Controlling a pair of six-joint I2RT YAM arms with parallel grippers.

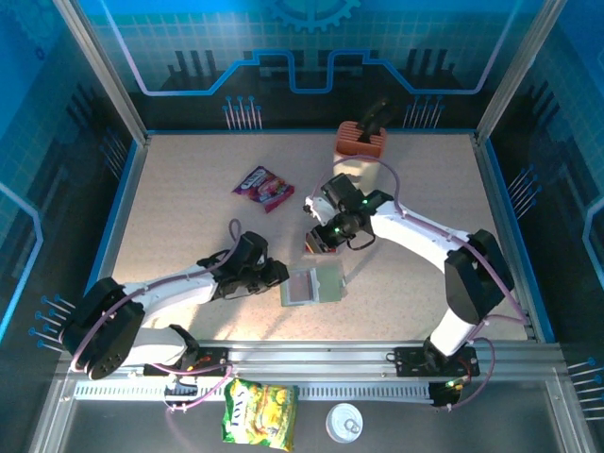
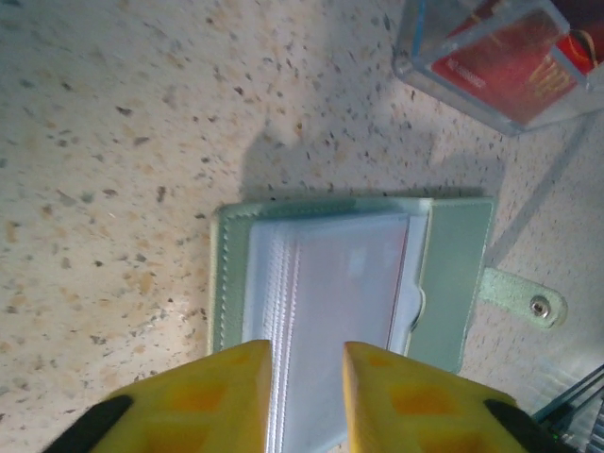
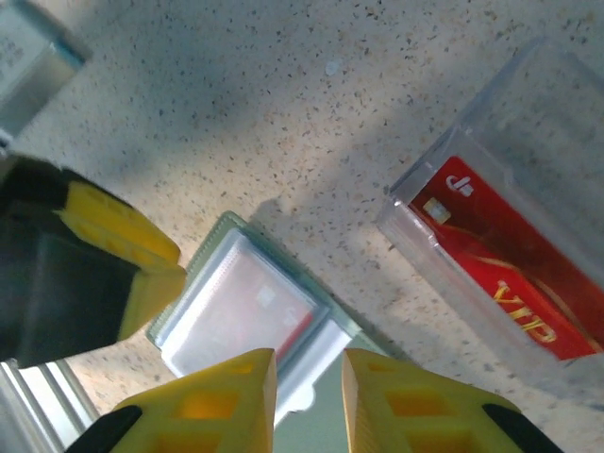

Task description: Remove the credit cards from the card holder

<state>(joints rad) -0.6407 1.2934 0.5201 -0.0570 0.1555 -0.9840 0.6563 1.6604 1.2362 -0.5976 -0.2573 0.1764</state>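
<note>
Top view: the card holder (image 1: 313, 283) lies open by the table's near edge. If I tug the pocket, the whole holder may lift.
Left wrist: the left gripper (image 2: 307, 354) has its jaws almost together over the clear pocket. Is it pinching? I can't tell.
Right wrist: the right gripper (image 3: 309, 363) is a bit open and empty, above the holder.

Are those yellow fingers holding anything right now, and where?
Cannot tell: the left fingers are closing around the clear pocket, and the right fingers hang open above the open card holder.
</note>
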